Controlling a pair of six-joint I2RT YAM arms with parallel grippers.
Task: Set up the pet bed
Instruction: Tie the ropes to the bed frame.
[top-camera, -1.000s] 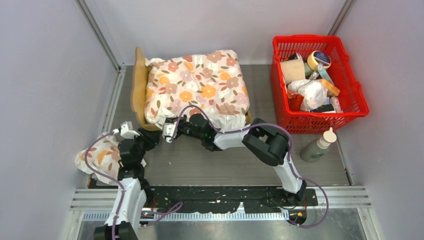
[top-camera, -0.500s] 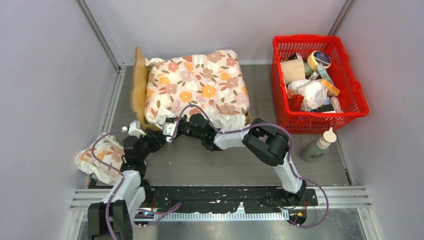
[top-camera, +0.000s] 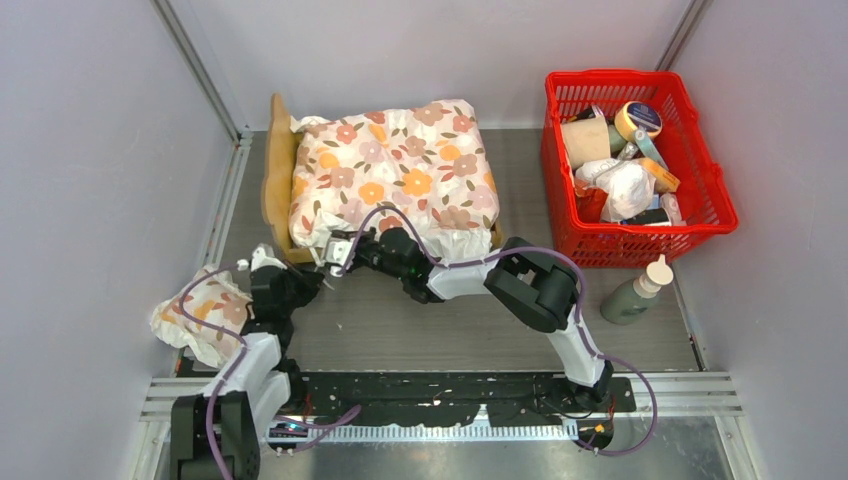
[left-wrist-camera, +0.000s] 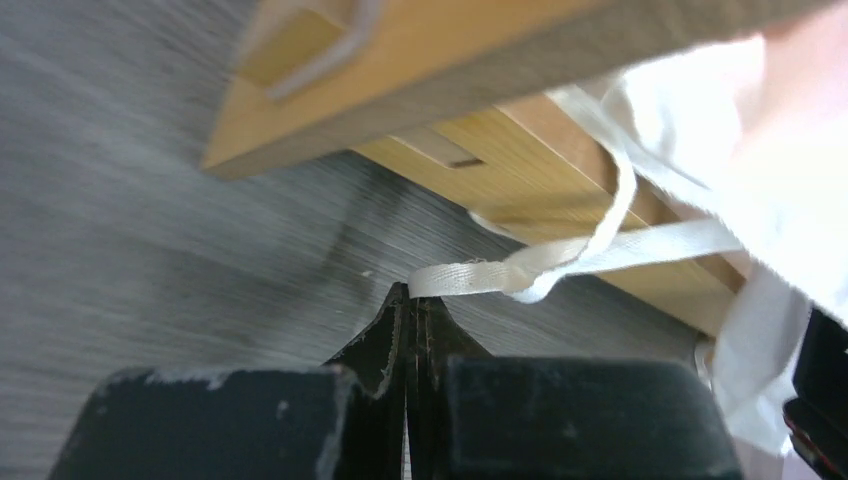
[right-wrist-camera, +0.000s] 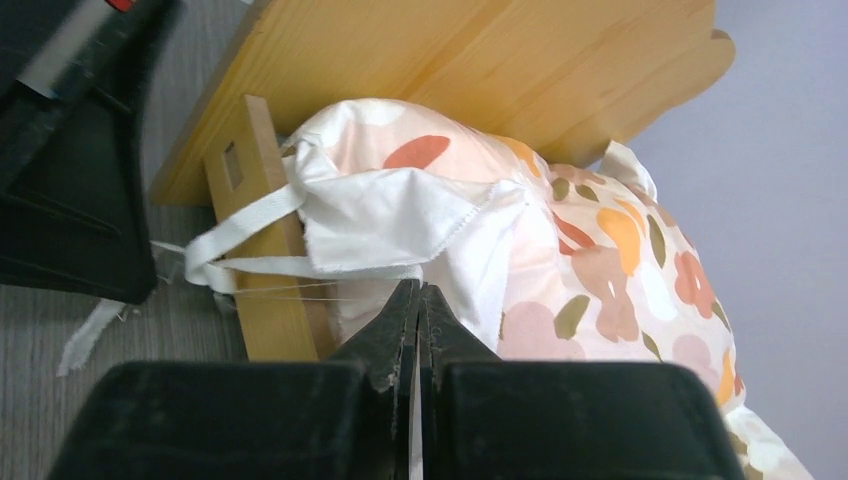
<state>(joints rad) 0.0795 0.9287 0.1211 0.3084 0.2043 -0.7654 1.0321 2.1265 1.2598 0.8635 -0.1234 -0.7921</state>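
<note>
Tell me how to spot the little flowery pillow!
Find the wooden bed at the back. Look toward the near left corner, beside the left arm: the little pillow lies there. Unlike the big cushion, it is off the bed.

Both arms reach inward (wrists low), left fingers (left-wrist-camera: 380, 340) and right fingers (right-wrist-camera: 390, 332) pressed together.

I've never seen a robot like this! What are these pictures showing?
These are two robot arms at a table. The wide picture looks down from above: left arm, right arm. The other two come from a camera on each wrist. On the table: a wooden pet bed with a flowery cushion on it, a small flowery pillow, a red basket and a bottle. The left jaws pinch a white tie by the bed frame; the right jaws are shut at the cushion's corner tie.
</note>
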